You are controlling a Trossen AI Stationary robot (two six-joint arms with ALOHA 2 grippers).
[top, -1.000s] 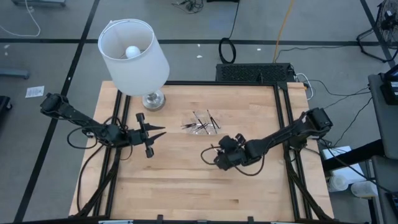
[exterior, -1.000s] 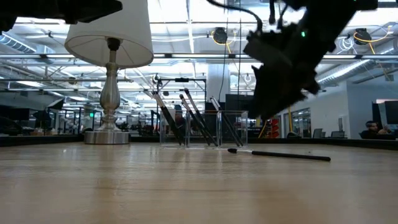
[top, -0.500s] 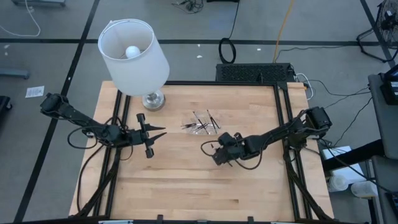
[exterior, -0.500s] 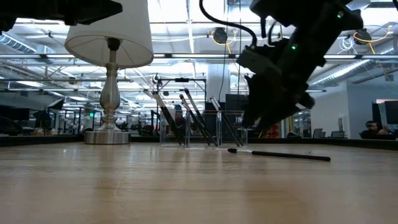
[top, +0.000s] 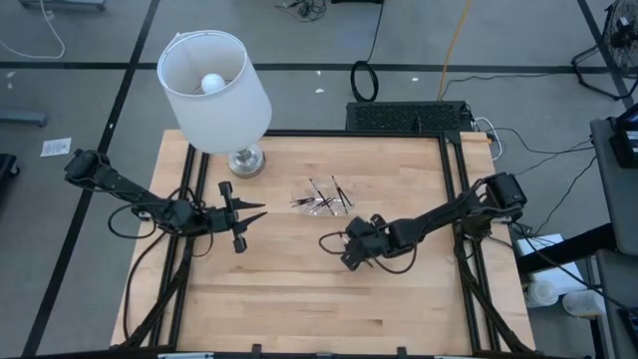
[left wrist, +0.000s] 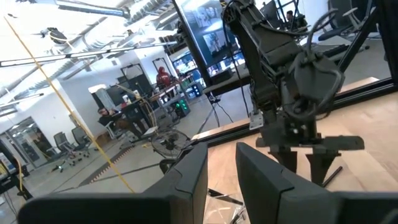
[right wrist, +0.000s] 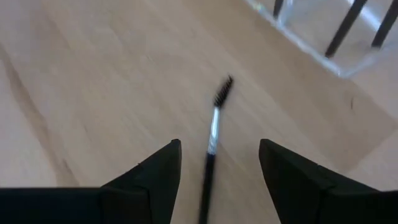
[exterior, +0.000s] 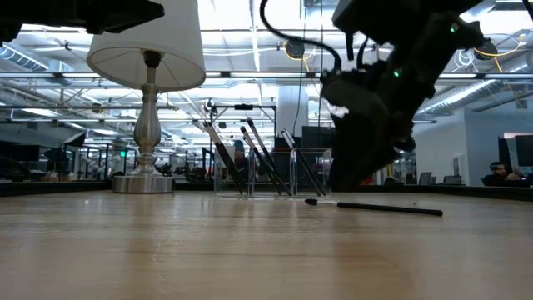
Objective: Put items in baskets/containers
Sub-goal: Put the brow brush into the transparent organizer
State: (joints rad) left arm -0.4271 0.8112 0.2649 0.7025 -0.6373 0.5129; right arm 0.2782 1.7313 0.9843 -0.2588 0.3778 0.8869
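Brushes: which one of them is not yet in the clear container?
The brush lying flat on the table, between the open right gripper's fingers. The others stand leaning inside the clear container.

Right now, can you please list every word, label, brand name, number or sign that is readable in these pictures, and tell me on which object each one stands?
No text can be read in any view.
Screens in the room behind the table: content too blurred to read.
Lamp, clear tray, loose brush, right gripper: no visible markings.
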